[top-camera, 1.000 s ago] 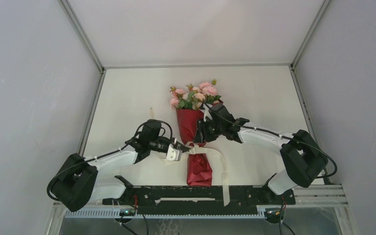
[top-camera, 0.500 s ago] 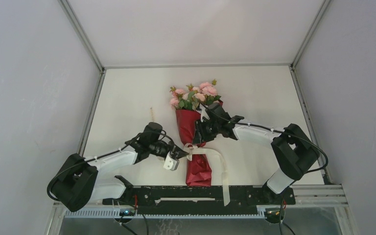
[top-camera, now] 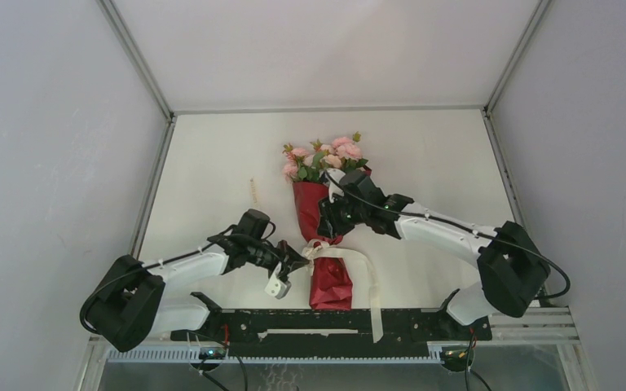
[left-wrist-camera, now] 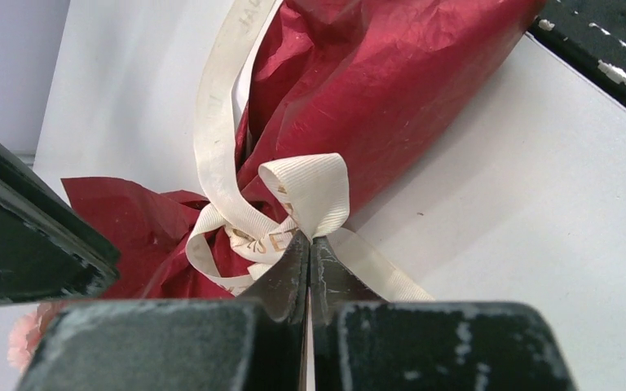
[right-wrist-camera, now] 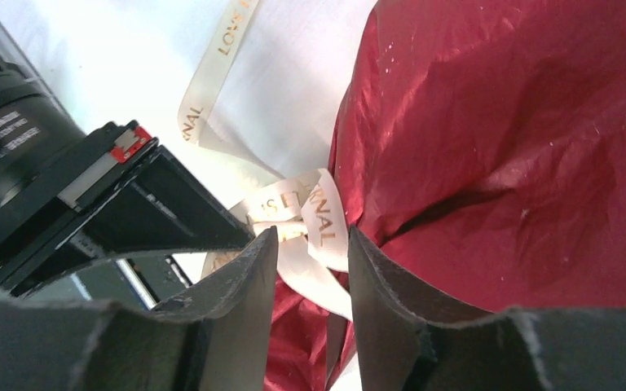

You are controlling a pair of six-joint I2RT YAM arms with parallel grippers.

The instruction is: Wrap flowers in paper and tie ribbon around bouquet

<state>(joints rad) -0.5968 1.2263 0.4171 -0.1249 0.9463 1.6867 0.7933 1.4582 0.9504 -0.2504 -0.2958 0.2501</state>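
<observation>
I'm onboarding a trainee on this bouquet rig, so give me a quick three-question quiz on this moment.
1. True or false: the left gripper is shut at the ribbon knot.
2. What lies between the right gripper fingers: A scissors, B ribbon, C tape?
3. Fill in: the paper is dark ___.
Key: 1 true; 2 B; 3 red.

Left gripper was rolled over, its shut tips drawn up against the ribbon knot. Right gripper was edged nearer the knot ahead of its fingers.
</observation>
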